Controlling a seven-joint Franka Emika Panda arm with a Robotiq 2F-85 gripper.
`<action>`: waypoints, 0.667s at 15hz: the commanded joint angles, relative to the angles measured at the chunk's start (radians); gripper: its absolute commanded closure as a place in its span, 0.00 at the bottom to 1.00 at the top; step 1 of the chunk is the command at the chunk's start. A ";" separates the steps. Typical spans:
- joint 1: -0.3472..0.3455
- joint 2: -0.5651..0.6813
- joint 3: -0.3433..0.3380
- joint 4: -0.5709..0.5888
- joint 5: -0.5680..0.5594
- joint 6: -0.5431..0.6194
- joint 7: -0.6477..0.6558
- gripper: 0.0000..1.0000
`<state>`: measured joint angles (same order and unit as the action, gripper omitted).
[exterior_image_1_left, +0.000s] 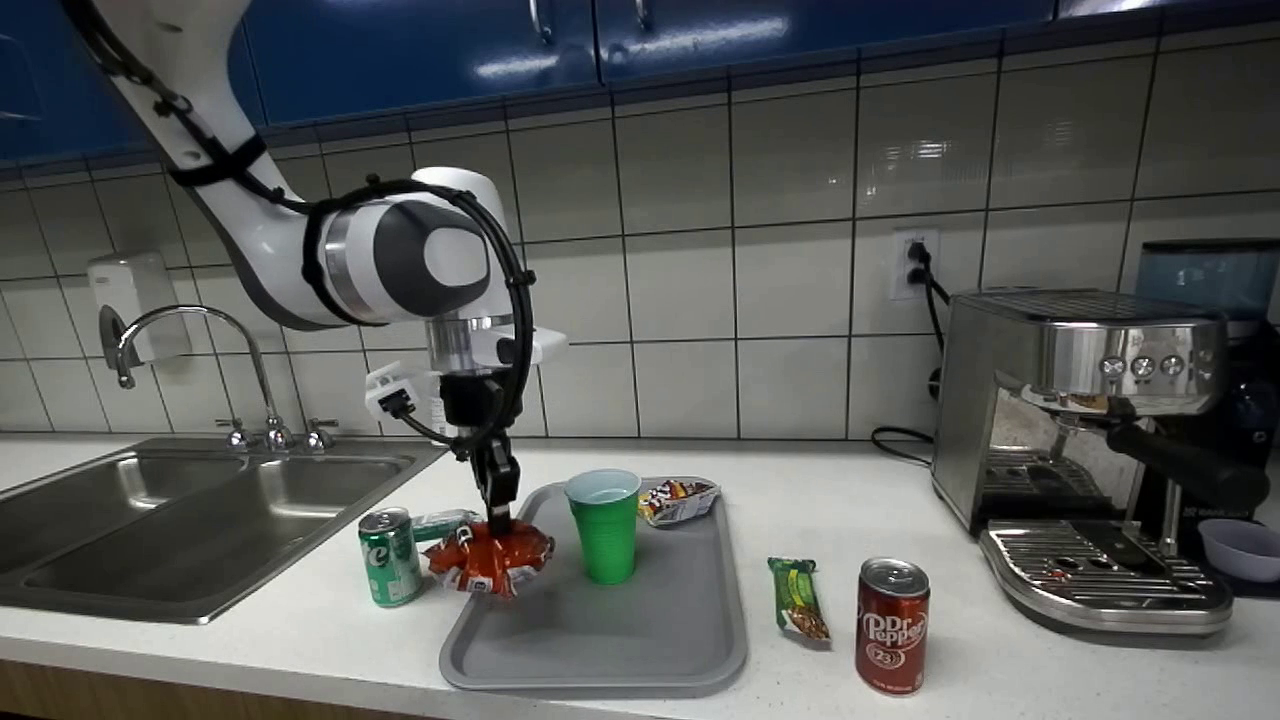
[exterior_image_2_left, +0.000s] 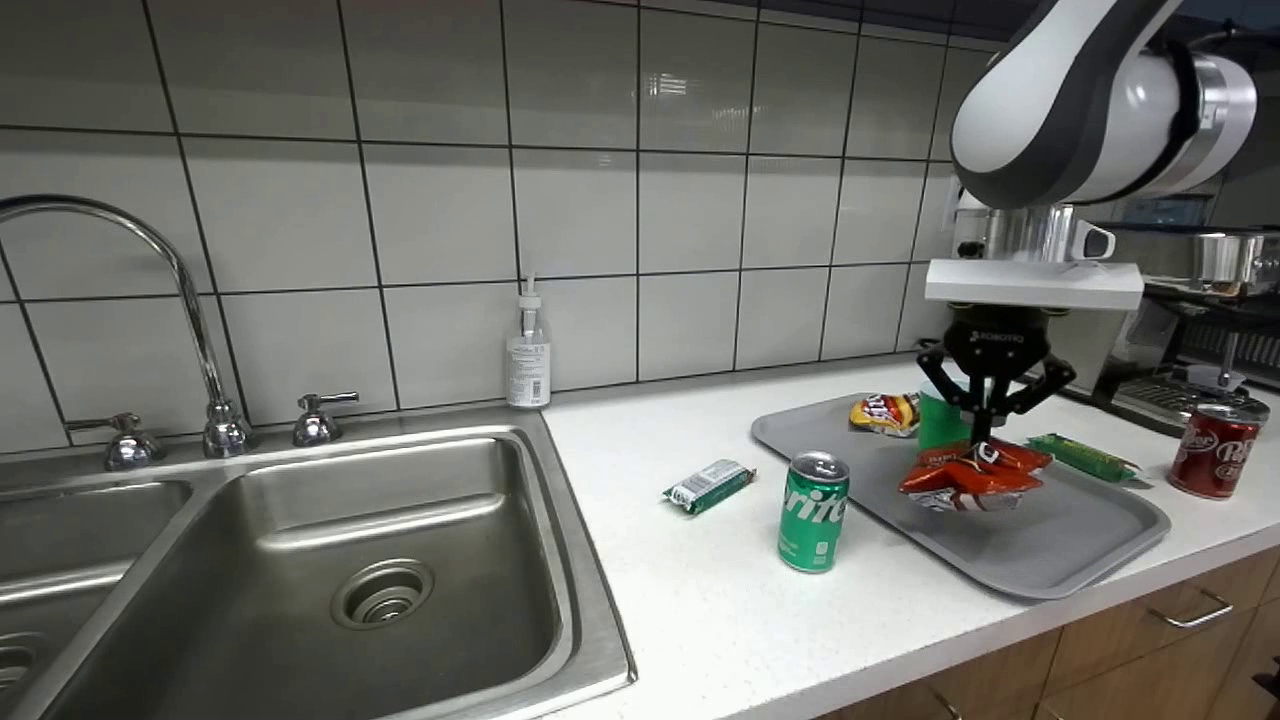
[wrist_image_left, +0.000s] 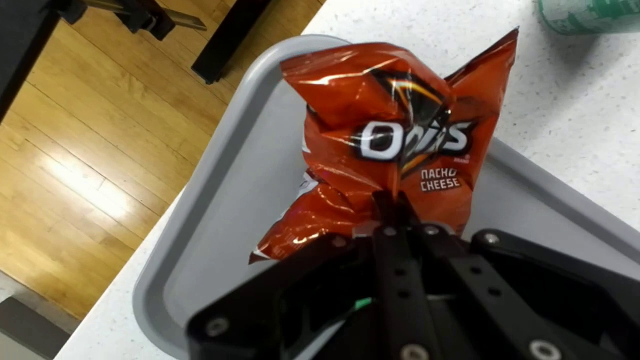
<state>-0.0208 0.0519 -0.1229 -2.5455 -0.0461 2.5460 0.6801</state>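
Nearest me, the gripper (exterior_image_2_left: 981, 438) pinches a red Nacho Cheese bag (wrist_image_left: 380, 150) partly over the gray tray (exterior_image_1_left: 640, 640), touching or not I can't tell. Looks like a carrying step; the next move calls for steering clear of the green cup (exterior_image_1_left: 605, 540) just beyond.

Puffy red plastic-film bag (wrist_image_left: 345, 135) is super glossy, but the rectangular grey plastic tray (exterior_image_1_left: 650, 630) looks pretty matt.
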 joint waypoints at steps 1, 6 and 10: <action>-0.002 -0.063 0.030 -0.001 0.012 -0.017 -0.026 1.00; 0.003 -0.118 0.070 0.008 0.014 -0.013 -0.039 1.00; 0.009 -0.160 0.104 0.020 0.015 -0.014 -0.058 1.00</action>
<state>-0.0142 -0.0588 -0.0445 -2.5308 -0.0447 2.5460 0.6577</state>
